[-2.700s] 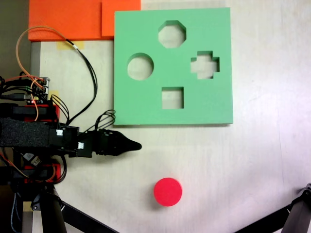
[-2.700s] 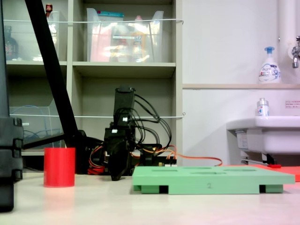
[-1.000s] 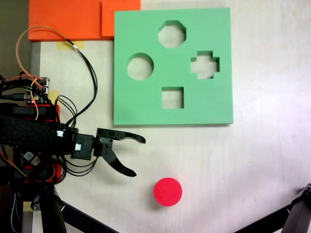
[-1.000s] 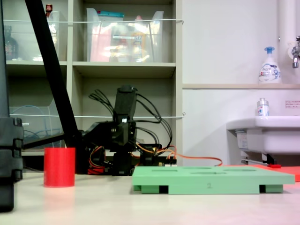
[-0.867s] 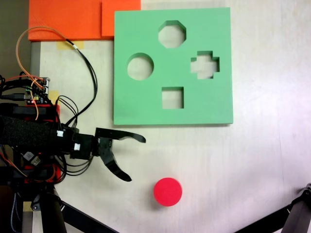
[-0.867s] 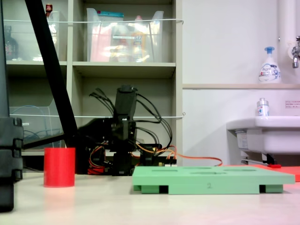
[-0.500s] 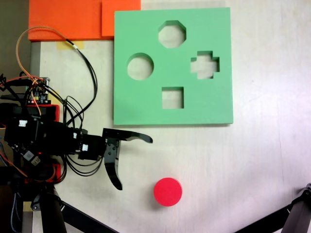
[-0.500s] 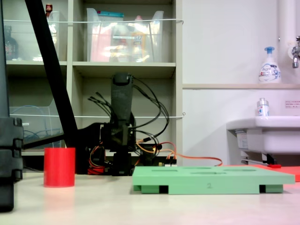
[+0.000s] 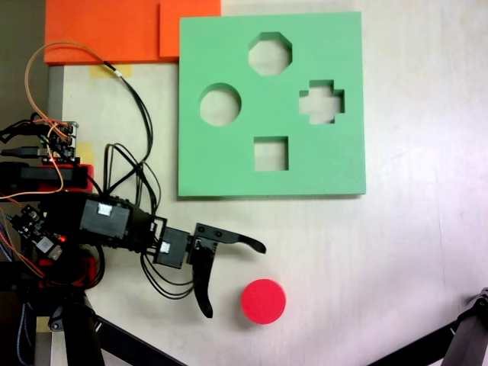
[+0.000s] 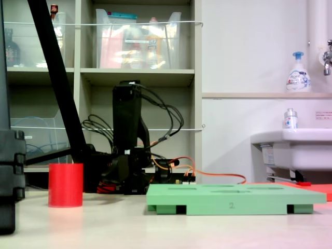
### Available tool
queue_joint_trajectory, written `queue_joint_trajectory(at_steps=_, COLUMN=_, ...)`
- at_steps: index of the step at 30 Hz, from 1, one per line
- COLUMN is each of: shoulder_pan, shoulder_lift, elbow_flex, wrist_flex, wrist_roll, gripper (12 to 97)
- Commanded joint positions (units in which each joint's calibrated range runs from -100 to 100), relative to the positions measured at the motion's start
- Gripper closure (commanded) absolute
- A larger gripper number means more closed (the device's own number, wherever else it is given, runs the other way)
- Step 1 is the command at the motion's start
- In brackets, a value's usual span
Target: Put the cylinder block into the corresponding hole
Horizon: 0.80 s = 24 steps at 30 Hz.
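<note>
Matt foam: green board (image 9: 320,164) and red cylinder block (image 9: 264,301). Smooth pale counter (image 9: 396,252), faintly glossy. Black plastic hand (image 9: 232,280).

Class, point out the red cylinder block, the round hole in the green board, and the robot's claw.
cylinder block (image 9: 264,301), a fixed view from above, on its flat round top
round hole (image 9: 220,104), same view, on the table showing through it
claw (image 9: 235,280), same view, midway between its spread fingertips

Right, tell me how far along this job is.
Nothing is placed yet: the red cylinder stands on the table, apart from the green board, and the round hole is empty. In hand: the gripper is open, jaws spread wide, just left of the cylinder in the top-down fixed view, not touching it. Left: close on the cylinder, lift it, carry it to the round hole and drop it in.
</note>
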Motion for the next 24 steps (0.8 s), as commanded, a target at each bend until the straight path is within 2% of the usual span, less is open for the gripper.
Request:
queue_joint_trajectory(at_steps=1, shoulder_pan=-0.4, shoulder_lift=2.2, elbow_flex=3.1, wrist_flex=6.7, wrist_roll=0.7, gripper=13.6)
queue_joint_trajectory(at_steps=12, shoulder_pan=-2.1, shoulder_lift=16.4, elbow_flex=17.8, wrist_flex=6.7, wrist_roll=2.3, gripper=14.4)
queue_joint_trajectory(at_steps=17, shoulder_pan=-3.3, shoulder_lift=20.2, elbow_flex=21.4, wrist_flex=6.7, wrist_roll=2.7, gripper=20.3)
queue_joint_trajectory(at_steps=20, shoulder_pan=-3.7, shoulder_lift=21.6, elbow_flex=23.8, wrist_flex=6.7, wrist_roll=3.3, gripper=20.4)
queue_joint_trajectory(at_steps=24, shoulder_pan=-3.8, shoulder_lift=22.7, elbow_flex=25.0, wrist_flex=6.7, wrist_roll=3.6, gripper=32.7)
